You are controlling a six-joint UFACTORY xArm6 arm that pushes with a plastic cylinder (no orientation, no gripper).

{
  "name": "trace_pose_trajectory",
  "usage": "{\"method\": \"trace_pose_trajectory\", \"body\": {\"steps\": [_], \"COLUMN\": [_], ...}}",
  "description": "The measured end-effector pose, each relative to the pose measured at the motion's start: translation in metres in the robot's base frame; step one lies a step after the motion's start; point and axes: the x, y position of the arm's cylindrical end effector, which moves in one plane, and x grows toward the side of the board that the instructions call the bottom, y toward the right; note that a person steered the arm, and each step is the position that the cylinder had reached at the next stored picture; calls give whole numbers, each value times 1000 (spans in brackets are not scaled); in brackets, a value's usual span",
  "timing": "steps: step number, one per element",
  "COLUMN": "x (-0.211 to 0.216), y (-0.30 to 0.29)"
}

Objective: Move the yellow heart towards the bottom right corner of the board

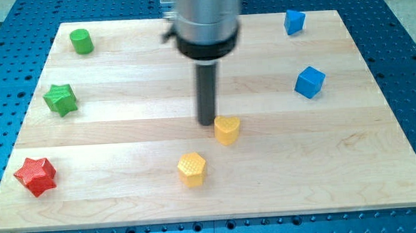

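The yellow heart (pixel 227 130) lies near the middle of the wooden board (pixel 353 159), a little below centre. My tip (pixel 206 122) stands just to the heart's upper left, touching or almost touching it. The rod rises from there to the arm's grey body near the view's top. The red cylinder seen earlier at the top is hidden behind the arm.
A yellow hexagon (pixel 192 169) lies just below-left of the heart. A red star (pixel 35 175) is at the bottom left, a green star (pixel 60 99) at the left, a green cylinder (pixel 81 41) at the top left. Two blue blocks (pixel 309 81) (pixel 295 20) are on the right.
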Motion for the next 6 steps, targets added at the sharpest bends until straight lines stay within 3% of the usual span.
{"method": "trace_pose_trajectory", "body": {"steps": [1, 3, 4, 5, 6], "x": [23, 55, 74, 79, 75], "y": [14, 172, 207, 212, 164]}}
